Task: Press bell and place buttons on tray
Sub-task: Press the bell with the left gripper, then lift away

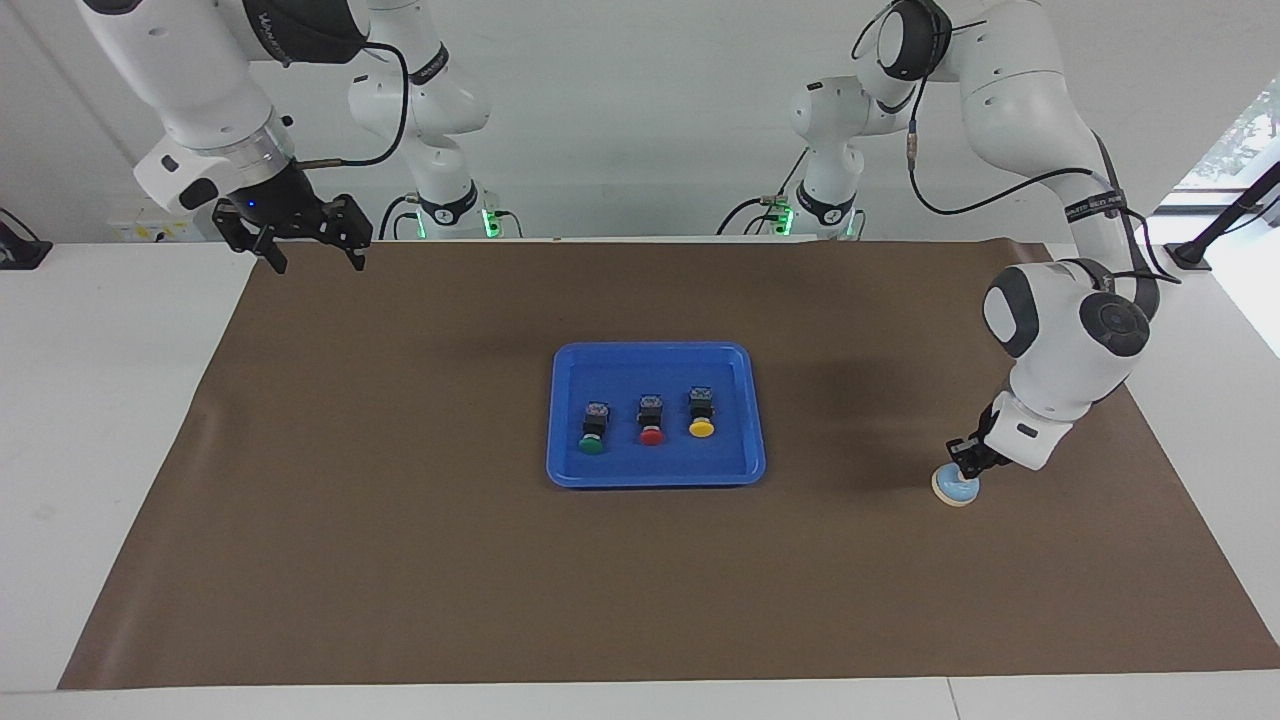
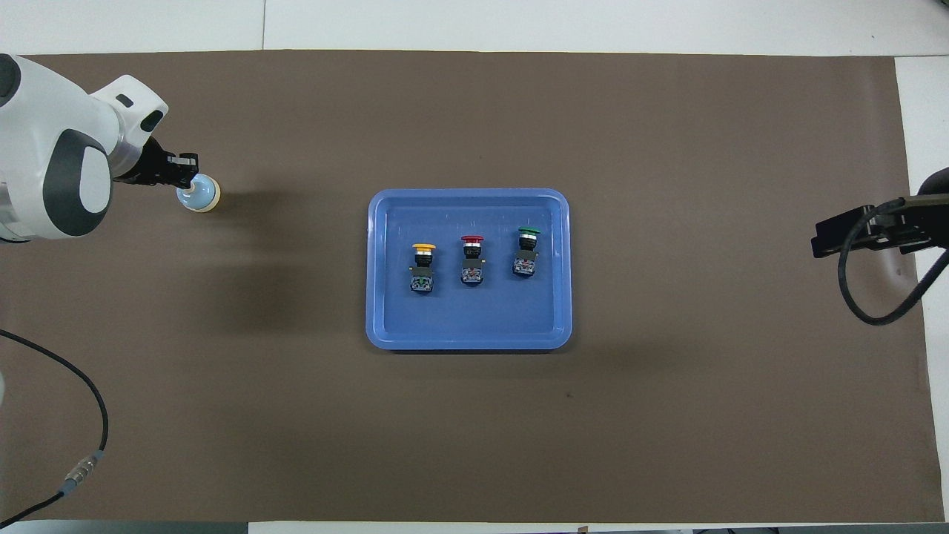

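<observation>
Currently left arm bent down steeply, left tool (image 1: 966,462) pinched closed, tips on top of the bell (image 1: 955,487), which sits on the brown mat (image 1: 400,560) toward the left arm's end of the table (image 1: 100,400). Right arm waits raised; right tool (image 1: 312,250) spread wide over the mat's edge near its base. Blue tray (image 2: 468,326) mid-mat holds yellow button (image 2: 422,263), red button (image 2: 472,257), green button (image 2: 527,248) in a row. Facing view shows both bases and white wall; overhead only clips the right arm's wrist.
</observation>
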Robot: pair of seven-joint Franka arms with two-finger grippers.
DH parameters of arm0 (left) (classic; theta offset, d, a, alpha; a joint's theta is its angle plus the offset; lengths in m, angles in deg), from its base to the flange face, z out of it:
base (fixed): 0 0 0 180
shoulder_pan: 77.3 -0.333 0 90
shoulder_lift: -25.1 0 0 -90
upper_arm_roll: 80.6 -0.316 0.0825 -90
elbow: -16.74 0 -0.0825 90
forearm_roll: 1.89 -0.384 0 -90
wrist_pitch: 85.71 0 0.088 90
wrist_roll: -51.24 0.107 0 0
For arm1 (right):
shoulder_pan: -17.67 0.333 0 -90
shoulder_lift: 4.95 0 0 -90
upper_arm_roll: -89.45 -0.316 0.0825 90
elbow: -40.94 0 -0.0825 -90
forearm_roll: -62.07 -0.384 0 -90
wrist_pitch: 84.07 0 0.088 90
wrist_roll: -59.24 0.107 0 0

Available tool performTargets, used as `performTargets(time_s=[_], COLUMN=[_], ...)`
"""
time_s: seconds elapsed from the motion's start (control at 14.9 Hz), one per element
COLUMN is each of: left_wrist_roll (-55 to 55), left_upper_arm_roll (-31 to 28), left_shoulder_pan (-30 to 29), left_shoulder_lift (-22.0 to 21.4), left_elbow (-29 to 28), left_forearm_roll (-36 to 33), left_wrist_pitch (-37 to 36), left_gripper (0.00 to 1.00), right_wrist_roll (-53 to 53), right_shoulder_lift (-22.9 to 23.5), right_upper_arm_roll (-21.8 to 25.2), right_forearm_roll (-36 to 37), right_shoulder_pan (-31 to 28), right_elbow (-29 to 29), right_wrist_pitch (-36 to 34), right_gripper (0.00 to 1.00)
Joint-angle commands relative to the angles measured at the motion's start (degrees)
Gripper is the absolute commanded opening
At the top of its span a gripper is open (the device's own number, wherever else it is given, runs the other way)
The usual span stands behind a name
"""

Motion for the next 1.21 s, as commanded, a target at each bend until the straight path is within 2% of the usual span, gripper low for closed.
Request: performTargets(time_s=[0.0,0.27,0.6,1.07,1.14], left_wrist_roll=[-0.2,-0.2,-0.2,-0.3,-0.3], left_upper_arm_roll=[0.3,0.3,0.2,0.8,0.8], left_shoulder_pan=[-1.0,-1.0,-0.5,-0.1,0.1], left_shoulder_lift=[0.2,0.3,-0.7,-15.1,-17.6], left_elbow=[-2.0,-6.7,-4.3,-4.0,-4.0], left_forearm_roll=[-1.5,-1.5,-1.5,-0.8,-0.8], left_wrist_pitch=[3.7,9.9,4.7,-8.6,-10.3], left_gripper=[0.00,0.00,0.00,0.00,0.19], right_wrist_roll=[-1.2,-1.2,-1.2,-1.2,-1.2], right_shoulder_lift=[-1.1,-1.0,-1.1,-1.1,-1.1], right_upper_arm_roll=[-0.2,-0.2,-0.2,-0.2,-0.2], right_forearm_roll=[-0.6,-0.6,-0.6,-0.6,-0.6], right_shoulder_pan=[-0.8,-0.8,-0.8,-0.8,-0.8], right_elbow=[1.0,1.0,1.0,1.0,1.0], right_wrist_pitch=[-0.2,-0.2,-0.2,-0.2,-0.2], right_gripper=[1.00,1.00,1.00,1.00,1.00])
